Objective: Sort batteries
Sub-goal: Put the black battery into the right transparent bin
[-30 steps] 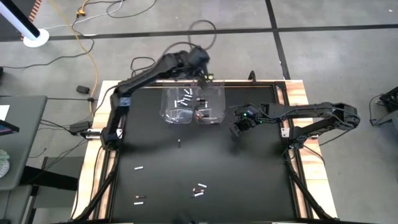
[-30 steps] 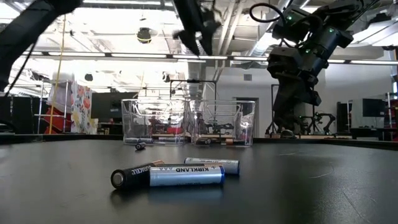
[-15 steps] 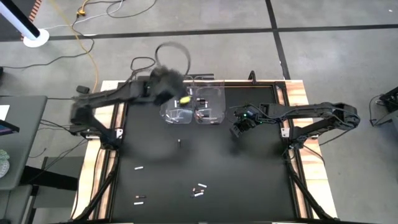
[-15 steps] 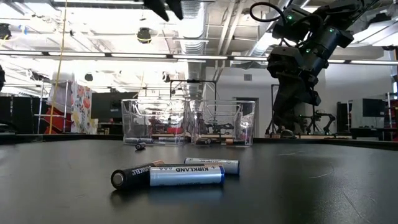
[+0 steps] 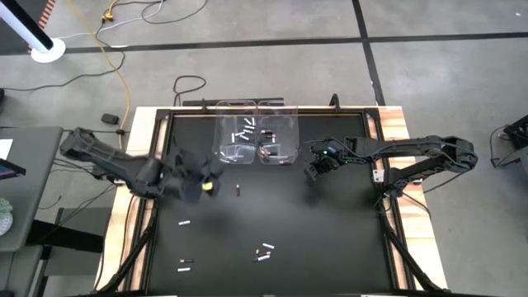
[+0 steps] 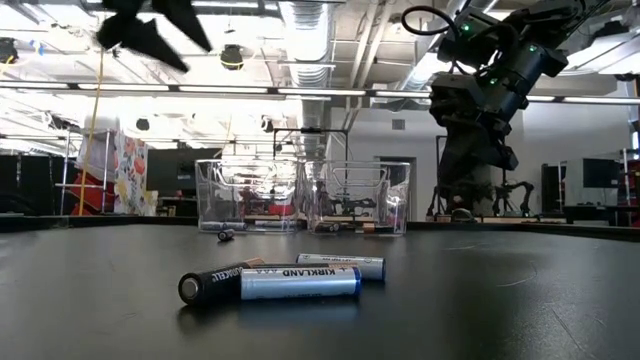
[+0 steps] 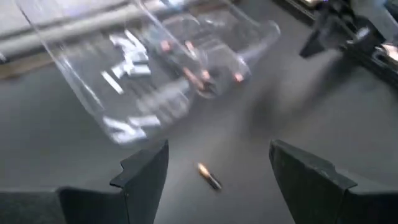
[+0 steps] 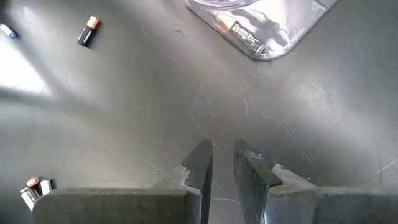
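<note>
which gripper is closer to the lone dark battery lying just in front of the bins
Left. The left gripper hovers just to that battery's left; the right gripper hangs farther off on its other side, beside the bins.

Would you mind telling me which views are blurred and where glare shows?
High view: the left arm is motion-smeared, the rest crisp. Left wrist view: the clear bins and the lone battery are blurred. Low view: the nearest batteries are sharp. Right wrist view: a pale glare patch lies on the black table.
</note>
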You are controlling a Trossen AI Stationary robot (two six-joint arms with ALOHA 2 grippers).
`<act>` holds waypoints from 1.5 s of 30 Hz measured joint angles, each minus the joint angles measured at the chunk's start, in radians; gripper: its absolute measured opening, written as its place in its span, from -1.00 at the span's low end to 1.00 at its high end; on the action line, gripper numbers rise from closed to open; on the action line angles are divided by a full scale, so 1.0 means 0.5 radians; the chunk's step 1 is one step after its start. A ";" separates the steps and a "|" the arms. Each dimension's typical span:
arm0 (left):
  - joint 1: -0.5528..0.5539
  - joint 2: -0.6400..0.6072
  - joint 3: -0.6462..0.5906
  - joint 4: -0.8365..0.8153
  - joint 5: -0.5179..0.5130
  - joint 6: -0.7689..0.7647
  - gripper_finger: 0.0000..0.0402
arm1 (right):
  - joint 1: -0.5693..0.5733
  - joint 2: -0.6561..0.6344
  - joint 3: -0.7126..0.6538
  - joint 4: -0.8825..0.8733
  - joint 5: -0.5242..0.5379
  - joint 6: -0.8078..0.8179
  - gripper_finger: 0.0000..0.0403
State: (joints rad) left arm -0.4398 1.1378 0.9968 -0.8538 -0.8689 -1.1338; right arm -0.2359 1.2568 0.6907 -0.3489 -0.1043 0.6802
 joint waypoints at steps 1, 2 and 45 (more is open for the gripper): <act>-0.083 0.019 -0.047 0.013 -0.020 -0.128 0.37 | 0.000 0.000 0.000 -0.001 0.000 0.002 -0.59; -0.154 0.049 -0.089 0.021 -0.036 -0.264 0.37 | 0.000 0.000 0.000 -0.002 0.000 0.002 -0.59; -0.307 2.358 0.827 -0.336 -0.103 -1.804 0.37 | 0.133 0.000 0.000 -0.153 -0.005 -0.442 -0.59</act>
State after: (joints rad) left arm -0.5933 2.3168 1.4104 -1.0219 -0.9203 -2.0359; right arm -0.1696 1.2568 0.6907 -0.4255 -0.1070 0.4591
